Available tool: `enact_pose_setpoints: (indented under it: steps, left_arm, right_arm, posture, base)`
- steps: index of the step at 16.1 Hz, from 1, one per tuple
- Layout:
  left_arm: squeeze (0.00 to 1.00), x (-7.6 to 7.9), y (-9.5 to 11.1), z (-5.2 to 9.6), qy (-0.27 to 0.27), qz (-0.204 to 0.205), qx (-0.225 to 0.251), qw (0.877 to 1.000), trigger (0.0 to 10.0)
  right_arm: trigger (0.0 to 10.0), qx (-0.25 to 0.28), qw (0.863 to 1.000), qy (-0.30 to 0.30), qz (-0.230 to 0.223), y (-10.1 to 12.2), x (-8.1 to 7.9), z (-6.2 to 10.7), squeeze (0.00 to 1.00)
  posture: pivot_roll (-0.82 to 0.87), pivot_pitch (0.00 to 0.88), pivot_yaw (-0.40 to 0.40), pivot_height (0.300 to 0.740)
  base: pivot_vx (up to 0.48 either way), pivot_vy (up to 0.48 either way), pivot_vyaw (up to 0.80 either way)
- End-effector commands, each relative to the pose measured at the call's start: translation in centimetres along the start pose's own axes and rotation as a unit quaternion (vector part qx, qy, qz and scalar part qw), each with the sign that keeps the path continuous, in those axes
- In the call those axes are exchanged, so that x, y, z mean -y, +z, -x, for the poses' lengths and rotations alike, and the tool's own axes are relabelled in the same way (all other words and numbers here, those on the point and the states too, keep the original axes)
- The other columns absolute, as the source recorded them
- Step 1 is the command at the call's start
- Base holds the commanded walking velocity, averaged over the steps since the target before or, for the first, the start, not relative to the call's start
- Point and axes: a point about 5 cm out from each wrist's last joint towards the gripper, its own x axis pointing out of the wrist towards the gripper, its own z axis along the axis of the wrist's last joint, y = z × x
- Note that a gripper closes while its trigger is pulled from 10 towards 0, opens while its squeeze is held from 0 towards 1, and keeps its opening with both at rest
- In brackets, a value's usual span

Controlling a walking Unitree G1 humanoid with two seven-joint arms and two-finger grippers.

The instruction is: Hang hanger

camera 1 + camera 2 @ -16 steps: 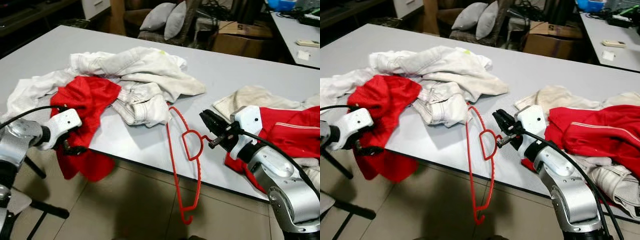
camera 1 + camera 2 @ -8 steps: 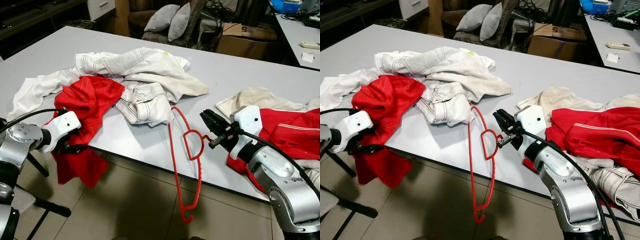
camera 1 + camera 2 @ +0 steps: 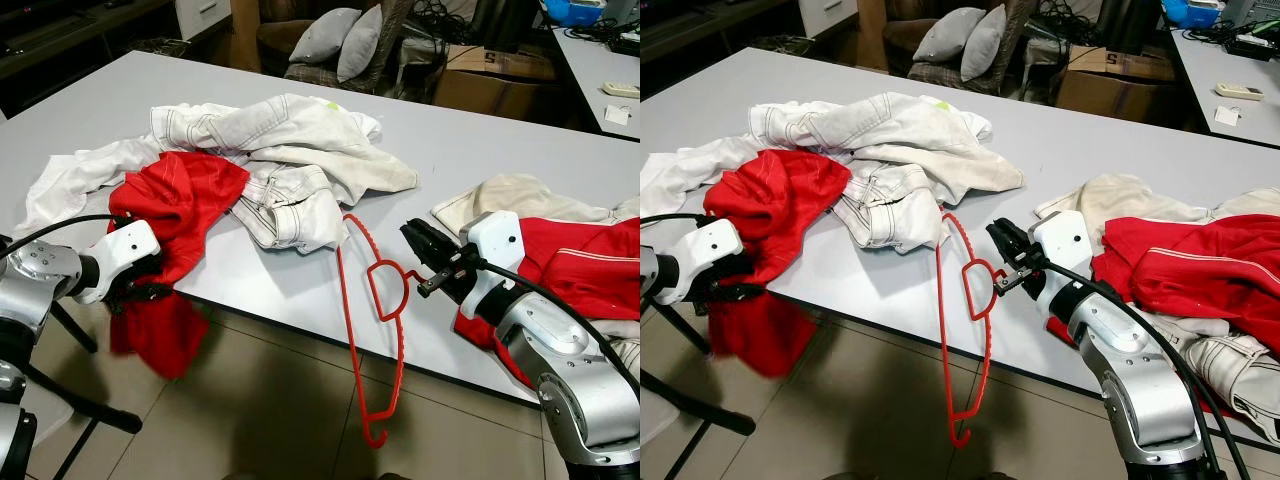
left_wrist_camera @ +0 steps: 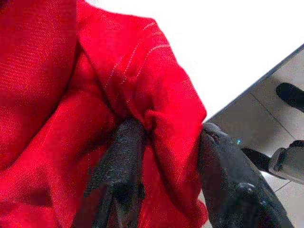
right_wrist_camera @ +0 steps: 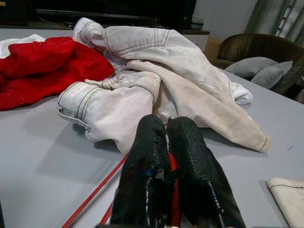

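Red plastic, the hanger [image 3: 375,330] lies at the near edge of the grey desk [image 3: 480,150] with its lower end hanging off toward the floor, and the right tool [image 3: 415,243] is clamped on its hook. At the desk's left corner the left tool [image 3: 140,290] is open around a red garment [image 3: 175,200] draping over the edge, beside white clothes [image 3: 290,150]. From the left wrist, red cloth [image 4: 57,95] lies loose between both open black fingers [image 4: 118,166]. From the right wrist, the fingers [image 5: 147,180] press together on the hanger's red rod [image 5: 92,194].

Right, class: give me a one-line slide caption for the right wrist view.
Right gripper shut on red hanger, facing white jeans on the grey table.
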Motion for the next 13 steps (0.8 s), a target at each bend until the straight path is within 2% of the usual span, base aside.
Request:
enact_pose_setpoints:
  steps: [1,4,6,8,9,10,11,12,13]
  left_arm:
    - [0.0,-0.5,0.7,0.4,0.007,-0.006,0.016,1.0,0.0]
    - [0.0,-0.8,1.3,1.3,0.0,-0.017,0.022,1.0,0.0]
    - [0.0,-0.8,3.7,2.8,-0.046,-0.02,0.075,0.996,0.0]
    - [0.0,-1.0,5.2,3.4,-0.057,-0.033,0.099,0.993,0.0]
    - [0.0,-2.7,6.8,3.6,0.008,-0.045,0.115,0.992,0.0]
    - [0.0,-5.8,9.1,4.3,0.147,-0.055,0.122,0.98,0.0]
    - [0.0,-8.0,11.9,6.0,0.257,-0.071,0.142,0.953,0.0]
    - [0.0,-8.7,14.1,7.0,0.291,-0.089,0.163,0.938,0.0]
    - [0.0,-8.6,15.6,7.3,0.28,-0.107,0.17,0.939,0.0]
  right_arm:
    - [10.0,-0.011,1.0,0.009,0.004,-0.3,-0.2,-0.1,0.0]
    - [10.0,-0.011,1.0,0.007,0.006,-0.2,-0.1,-0.1,0.0]
    - [10.0,-0.011,1.0,0.006,0.008,-0.2,0.0,0.1,0.0]
    - [10.0,-0.012,1.0,0.006,0.008,-0.2,0.1,0.1,0.0]
    - [10.0,-0.011,1.0,0.007,0.008,-0.2,0.1,0.0,0.0]
    - [10.0,-0.01,1.0,0.007,0.009,-0.1,0.2,-0.1,0.0]
    - [10.0,-0.009,1.0,0.008,0.01,-0.1,0.2,-0.2,0.0]
    - [10.0,-0.009,1.0,0.007,0.012,-0.1,0.3,-0.2,0.0]
    - [10.0,-0.009,1.0,0.003,0.012,-0.2,0.3,-0.1,0.0]
  posture:
    - [-0.06,0.029,-0.007,0.74]
    - [-0.06,0.029,-0.007,0.74]
    - [-0.06,0.03,-0.009,0.74]
    - [-0.06,0.03,-0.009,0.74]
    - [-0.06,0.03,-0.009,0.74]
    - [-0.05,0.02,-0.012,0.74]
    - [-0.05,0.02,-0.012,0.74]
    - [-0.06,0.017,0.006,0.74]
    - [-0.07,0.02,0.018,0.74]
  base:
    - [0.0,0.0,0.0]
    - [0.0,0.0,0.0]
    - [0.0,0.0,0.0]
    - [0.0,0.0,0.0]
    - [0.0,0.0,0.0]
    - [0.0,0.0,0.0]
    - [0.0,0.0,0.0]
    - [0.0,0.0,0.0]
    - [0.0,0.0,0.0]
